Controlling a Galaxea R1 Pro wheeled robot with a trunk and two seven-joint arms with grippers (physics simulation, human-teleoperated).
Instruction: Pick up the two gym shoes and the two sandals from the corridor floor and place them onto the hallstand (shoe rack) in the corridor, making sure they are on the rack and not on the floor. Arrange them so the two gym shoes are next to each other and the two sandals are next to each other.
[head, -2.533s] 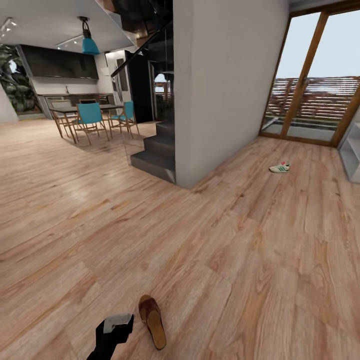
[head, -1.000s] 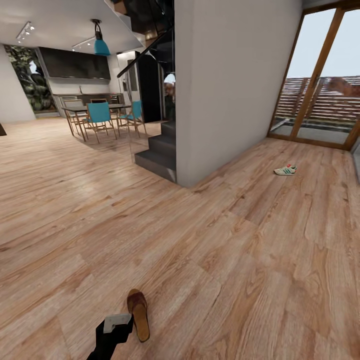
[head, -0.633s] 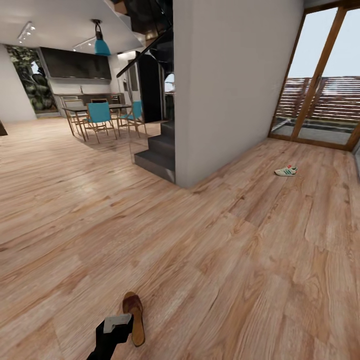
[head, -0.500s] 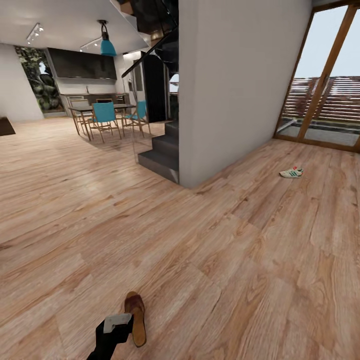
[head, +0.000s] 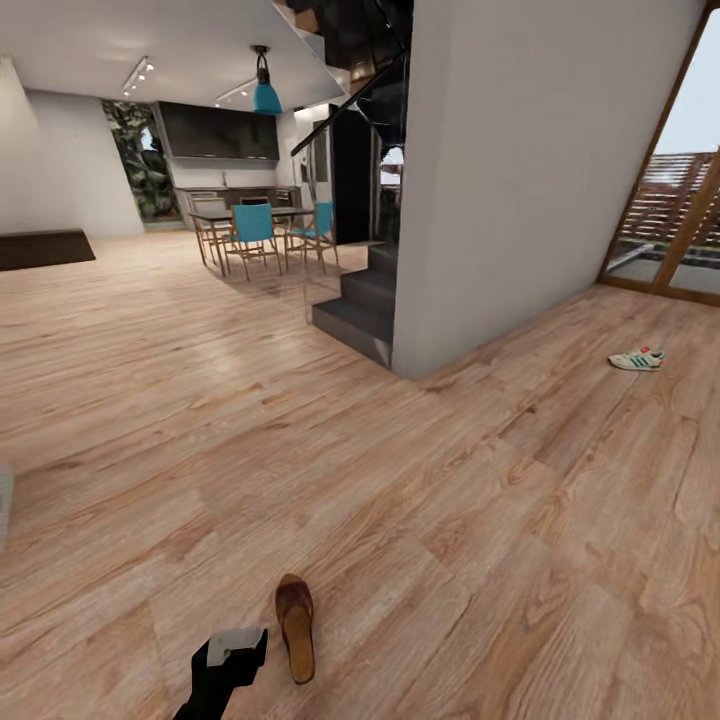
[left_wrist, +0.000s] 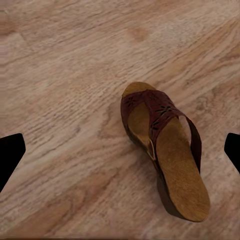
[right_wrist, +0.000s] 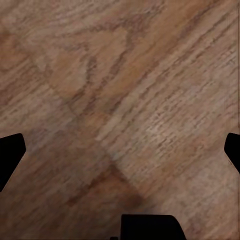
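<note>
One sandal (head: 295, 628) is lying flat on the corridor floor (head: 450, 520), sole down, right at the bottom of the head view. In the left wrist view the same sandal (left_wrist: 162, 150) sits under the camera, off-centre toward one fingertip, dark strap over a tan footbed, nothing touching it.

What's changed over the last couple of seconds is mostly the camera: the whole view has swung, so the white wall corner, the dark stairs (head: 365, 305) and the dining table with the teal chairs (head: 255, 230) have all slid across the picture, and the glass door (head: 680, 200) is now cut off at the edge. The sandal has shifted a bit relative to the arm too. My read is that the base is turning to line up on it, so the task is still right at the beginning, with nothing picked up.

The left gripper (head: 235, 645) hangs just beside the sandal, above the floor and not in contact. Its jaws are spread wide and empty. The right gripper (right_wrist: 120, 145) is wide too, looking at bare planks.

One gym shoe (head: 637, 359) sits well apart, across the floor near the glass door.
</note>
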